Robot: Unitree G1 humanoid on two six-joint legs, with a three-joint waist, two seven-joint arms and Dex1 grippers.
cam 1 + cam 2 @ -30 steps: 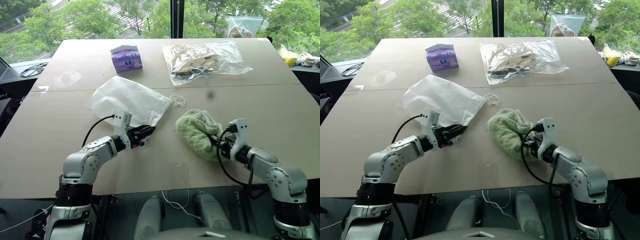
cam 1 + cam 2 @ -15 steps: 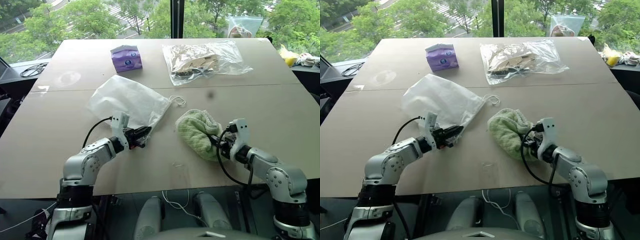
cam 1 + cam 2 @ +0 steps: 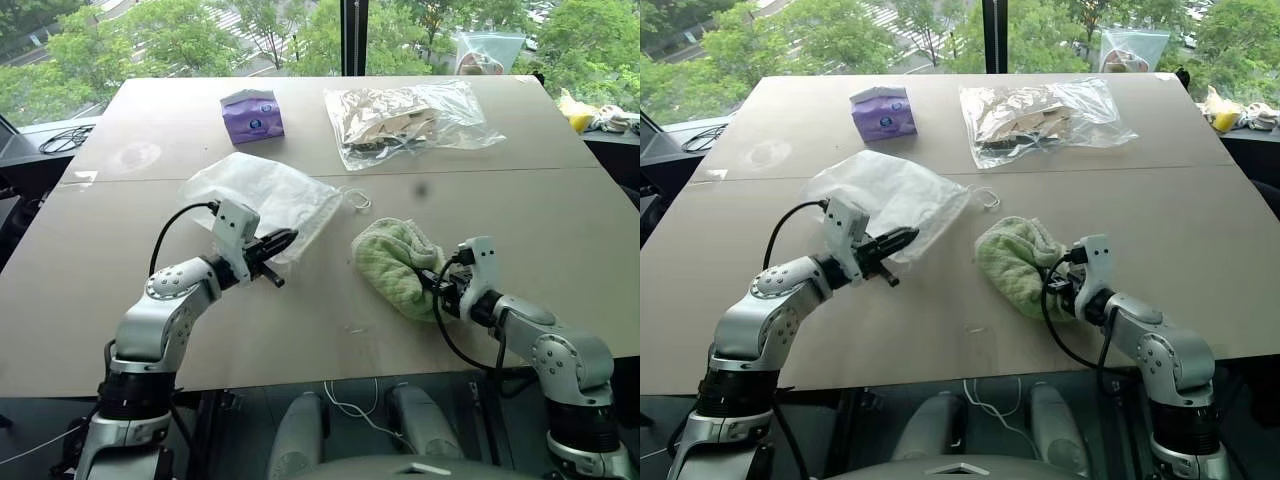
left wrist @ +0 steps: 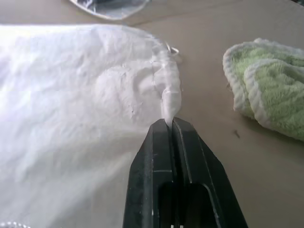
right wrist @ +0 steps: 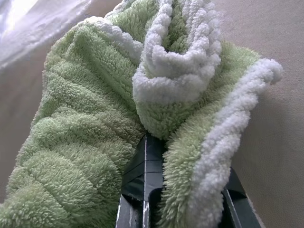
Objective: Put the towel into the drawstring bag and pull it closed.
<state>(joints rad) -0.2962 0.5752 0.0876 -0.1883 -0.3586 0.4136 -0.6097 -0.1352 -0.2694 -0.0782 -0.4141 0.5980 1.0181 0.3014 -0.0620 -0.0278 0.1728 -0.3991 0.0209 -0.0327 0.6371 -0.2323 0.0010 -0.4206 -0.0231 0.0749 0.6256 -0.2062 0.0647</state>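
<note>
Left gripper is pinching the bag rim, bag spreading toward its ten o'clock. Right gripper is clamping the towel, bunched at its eleven.

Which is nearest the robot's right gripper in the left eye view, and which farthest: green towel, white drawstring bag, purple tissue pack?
From the right gripper:
1. Green towel, clamped in its fingers.
2. White drawstring bag, to the left, mid-table, pinched by the left gripper.
3. Purple tissue pack, far left end.
</note>
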